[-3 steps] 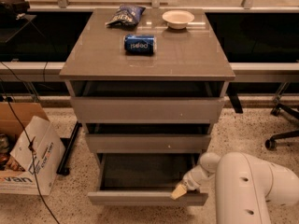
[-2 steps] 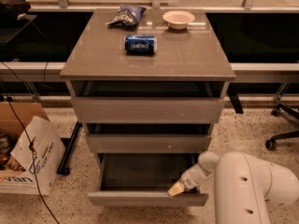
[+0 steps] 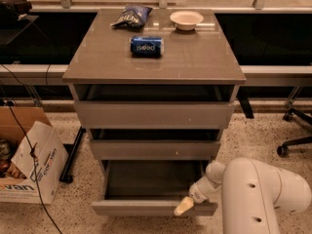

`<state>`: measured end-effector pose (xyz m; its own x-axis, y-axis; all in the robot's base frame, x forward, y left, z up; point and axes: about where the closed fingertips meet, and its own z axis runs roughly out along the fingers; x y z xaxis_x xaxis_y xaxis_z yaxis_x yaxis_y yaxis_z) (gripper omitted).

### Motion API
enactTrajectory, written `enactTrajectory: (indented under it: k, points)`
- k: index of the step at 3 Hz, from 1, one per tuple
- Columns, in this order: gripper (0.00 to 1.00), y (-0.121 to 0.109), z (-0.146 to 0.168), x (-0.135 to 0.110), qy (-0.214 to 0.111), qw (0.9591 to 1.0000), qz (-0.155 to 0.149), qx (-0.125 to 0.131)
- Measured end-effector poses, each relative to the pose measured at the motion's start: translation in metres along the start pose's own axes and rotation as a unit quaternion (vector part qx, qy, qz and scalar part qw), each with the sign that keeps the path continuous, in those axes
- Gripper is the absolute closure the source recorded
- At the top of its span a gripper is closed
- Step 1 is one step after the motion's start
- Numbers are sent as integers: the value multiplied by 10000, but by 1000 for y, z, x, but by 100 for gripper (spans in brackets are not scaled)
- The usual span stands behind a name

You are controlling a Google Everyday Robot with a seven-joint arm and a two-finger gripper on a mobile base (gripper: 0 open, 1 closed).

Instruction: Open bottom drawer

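Observation:
The bottom drawer (image 3: 146, 208) is the lowest of three grey fronts on the cabinet. It stands pulled out toward me, and its dark grey box interior (image 3: 153, 178) shows. My gripper (image 3: 184, 206) is at the right part of the drawer's front top edge, its pale tip resting on or just over the front panel. The white arm (image 3: 258, 194) comes in from the lower right.
The top drawer (image 3: 153, 113) and the middle drawer (image 3: 155, 149) are above. On the cabinet top lie a blue can (image 3: 146, 46), a chip bag (image 3: 131, 14) and a white bowl (image 3: 186, 19). A cardboard box (image 3: 27, 155) and cables stand at left, a chair base (image 3: 295, 140) at right.
The gripper tip has slid a little left and down along the bottom drawer's front edge. The drawer looks about as far out as before.

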<state>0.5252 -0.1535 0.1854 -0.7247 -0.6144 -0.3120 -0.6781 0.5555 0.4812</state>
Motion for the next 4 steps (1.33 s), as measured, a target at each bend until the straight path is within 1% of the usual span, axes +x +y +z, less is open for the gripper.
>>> enactTrajectory:
  k: [1, 2, 3, 4]
  points:
    - [0, 14, 7, 21, 310, 9995, 3, -34]
    - [16, 30, 10, 42, 555, 9984, 93, -69]
    - [39, 52, 14, 57, 596, 9979, 95, -254]
    - [70, 68, 17, 65, 526, 9974, 111, -479]
